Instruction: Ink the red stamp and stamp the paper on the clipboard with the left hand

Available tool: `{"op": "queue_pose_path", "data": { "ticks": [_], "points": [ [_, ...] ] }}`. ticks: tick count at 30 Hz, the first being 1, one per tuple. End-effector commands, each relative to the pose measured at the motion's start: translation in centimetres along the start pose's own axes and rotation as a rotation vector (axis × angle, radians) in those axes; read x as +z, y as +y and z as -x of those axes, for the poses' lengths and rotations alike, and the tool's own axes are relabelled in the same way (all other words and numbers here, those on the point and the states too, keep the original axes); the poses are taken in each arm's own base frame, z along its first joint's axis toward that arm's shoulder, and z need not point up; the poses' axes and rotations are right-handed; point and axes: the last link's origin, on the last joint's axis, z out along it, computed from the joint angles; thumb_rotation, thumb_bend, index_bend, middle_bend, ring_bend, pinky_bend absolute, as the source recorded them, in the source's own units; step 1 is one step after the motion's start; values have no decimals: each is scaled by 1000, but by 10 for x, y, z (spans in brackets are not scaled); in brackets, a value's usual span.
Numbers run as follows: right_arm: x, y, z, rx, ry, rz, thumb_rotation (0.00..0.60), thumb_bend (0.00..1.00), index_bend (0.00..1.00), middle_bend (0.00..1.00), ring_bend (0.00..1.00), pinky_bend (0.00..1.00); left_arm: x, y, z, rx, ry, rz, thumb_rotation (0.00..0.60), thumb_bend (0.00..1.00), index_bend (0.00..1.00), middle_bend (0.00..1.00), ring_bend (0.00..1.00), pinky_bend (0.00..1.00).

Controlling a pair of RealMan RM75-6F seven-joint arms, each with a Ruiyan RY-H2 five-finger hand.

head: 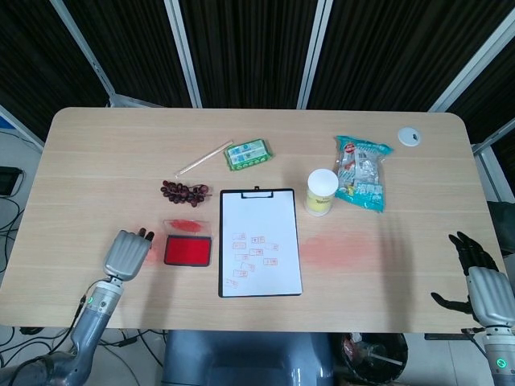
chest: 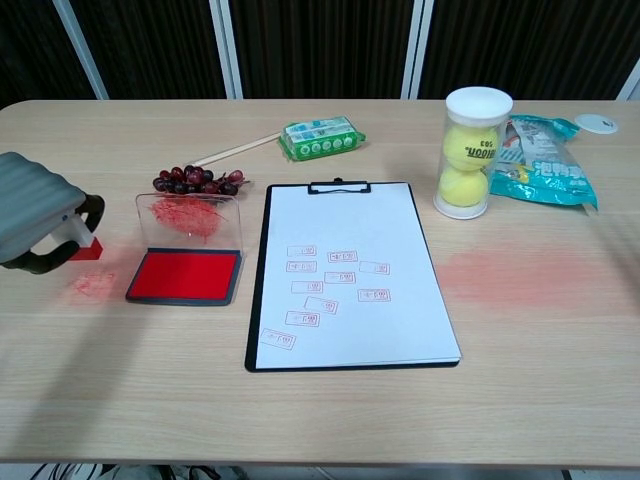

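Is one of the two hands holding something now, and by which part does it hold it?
The left hand holds the small red stamp by its white upper part, with the red base sticking out below the fingers. The right hand holds nothing.

Little can be read. The tennis ball tube [chest: 477, 153] bears a dark label on its upper ball [chest: 472, 145], seemingly "603". The print on the snack bag [chest: 546, 165], the wipes pack [chest: 321, 137] and the red stamp marks [chest: 337, 279] on the paper is too small to make out.
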Motion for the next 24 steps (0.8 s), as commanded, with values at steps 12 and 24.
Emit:
{"op": "queue_pose_path", "data": {
  "ticks": [12, 24],
  "points": [
    [1, 0, 0, 0, -2, 0, 600, 137, 0, 0, 0, 135, 3, 15, 10, -6, -24, 31, 600, 418, 639, 711, 955, 1000],
    [1, 0, 0, 0, -2, 0, 600, 137, 0, 0, 0, 135, 1, 7, 15, 16, -49, 29, 600, 417, 622, 694, 955, 1000]
  ]
}}
